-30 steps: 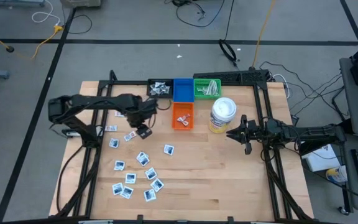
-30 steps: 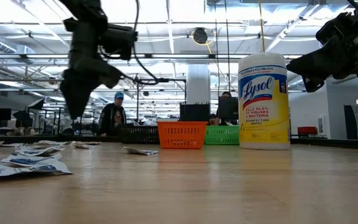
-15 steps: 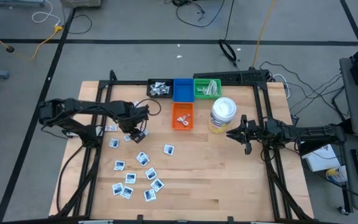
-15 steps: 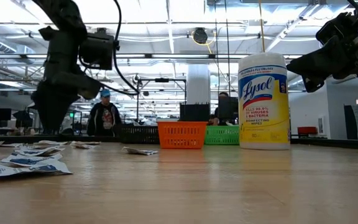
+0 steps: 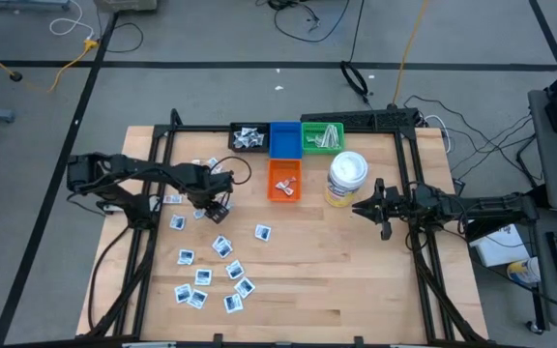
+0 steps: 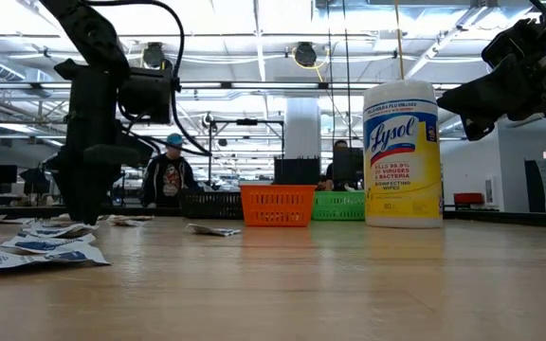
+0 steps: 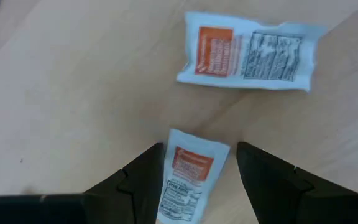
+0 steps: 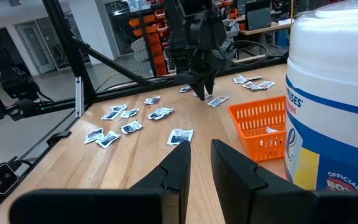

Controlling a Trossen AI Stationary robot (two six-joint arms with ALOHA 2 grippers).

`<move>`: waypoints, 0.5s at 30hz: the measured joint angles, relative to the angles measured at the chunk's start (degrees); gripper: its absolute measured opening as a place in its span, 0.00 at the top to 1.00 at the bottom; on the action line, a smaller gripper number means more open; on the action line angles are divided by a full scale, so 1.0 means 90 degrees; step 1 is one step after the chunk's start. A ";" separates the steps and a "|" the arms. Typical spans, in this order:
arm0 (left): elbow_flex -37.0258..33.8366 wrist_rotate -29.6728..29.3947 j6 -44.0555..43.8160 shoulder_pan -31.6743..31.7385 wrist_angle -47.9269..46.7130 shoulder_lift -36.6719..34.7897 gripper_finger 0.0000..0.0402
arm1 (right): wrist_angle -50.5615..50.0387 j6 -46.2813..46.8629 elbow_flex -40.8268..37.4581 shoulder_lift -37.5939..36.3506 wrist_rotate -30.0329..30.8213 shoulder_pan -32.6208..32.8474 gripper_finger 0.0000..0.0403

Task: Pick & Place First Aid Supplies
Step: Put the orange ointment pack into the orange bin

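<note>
Beside orange basket (image 5: 284, 181): wipes canister (image 5: 345, 180).

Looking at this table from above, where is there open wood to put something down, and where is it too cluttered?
The widest bare wood lies along the table's near edge and right half, below the wipes canister and the waiting right gripper. It is crowded on the left, where scattered packets lie under the left gripper, and along the far edge, where the orange basket and bins stand.
</note>
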 joint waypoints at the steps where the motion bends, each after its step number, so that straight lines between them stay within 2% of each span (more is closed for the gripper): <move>1: -0.0001 0.0003 0.0006 -0.0003 0.0004 0.0021 0.48 | 0.0000 0.0000 0.0000 0.0002 0.0000 -0.0001 0.85; 4: 0.0006 0.0030 0.0020 -0.0005 0.0023 0.0039 0.49 | 0.0000 0.0002 -0.0001 0.0000 0.0000 0.0001 0.85; 7: 0.0003 0.0041 0.0023 -0.0005 0.0027 0.0039 0.56 | 0.0000 0.0001 -0.0001 0.0000 0.0000 0.0001 0.85; 15: -0.0002 -0.0005 -0.0185 -0.0005 -0.0002 0.0044 0.88 | 0.0000 0.0000 0.0001 0.0000 0.0000 0.0001 0.85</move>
